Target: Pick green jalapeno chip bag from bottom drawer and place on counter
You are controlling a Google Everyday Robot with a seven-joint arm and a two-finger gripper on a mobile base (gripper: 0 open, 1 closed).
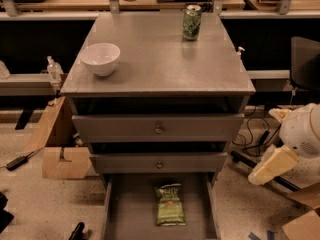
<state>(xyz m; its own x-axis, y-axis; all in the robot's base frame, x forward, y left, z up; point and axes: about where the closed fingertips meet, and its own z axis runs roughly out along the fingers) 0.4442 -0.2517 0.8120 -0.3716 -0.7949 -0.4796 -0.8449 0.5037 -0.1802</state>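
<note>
Fingers (270, 165), wide open, hang beside the pulled-out bottom drawer (131, 209); green jalapeno chip bag (170, 204) lies exposed to their left.

White rounded joint (302, 131) w/ cream wedge-shaped claw (261, 172), low at rt edge.

Counter (160, 66): soft overhead sheen toward far-right corner.
Bottom drawer (131, 209): dim, shadowed.
Gripper (272, 165): brightly lit, beyond front-right corner.

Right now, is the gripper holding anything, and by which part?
Nothing is held. The gripper hangs to the right of the bottom drawer, touching nothing; the bag lies flat on the drawer's floor.
</note>
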